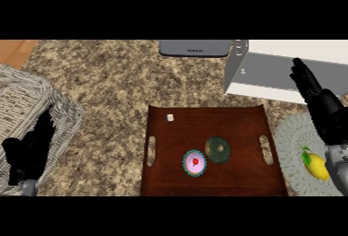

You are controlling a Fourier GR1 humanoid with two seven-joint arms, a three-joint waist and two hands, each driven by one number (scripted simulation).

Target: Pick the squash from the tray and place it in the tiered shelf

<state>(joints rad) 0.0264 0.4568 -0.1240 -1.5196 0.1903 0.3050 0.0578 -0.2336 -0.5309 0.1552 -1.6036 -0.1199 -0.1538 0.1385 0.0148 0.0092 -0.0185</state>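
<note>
Both hands are seen with fingers straight and nothing grasped. At the right, the right hand (318, 103) is raised over the near edge of the grey and white appliance, its fingertips pointing toward the far side. At the left edge, the left hand (31, 147) is shown resting over the woven tiered shelf, fingers up. On the granite counter (115, 78) a brown wooden tray (204, 184) is set in the near middle. Near its centre the dark green squash (217, 150) is found, with a pink cupcake (194, 162) just beside it at the near left. A lemon (316, 166) is seen on a grey plate (296, 133) to the right of the tray.
</note>
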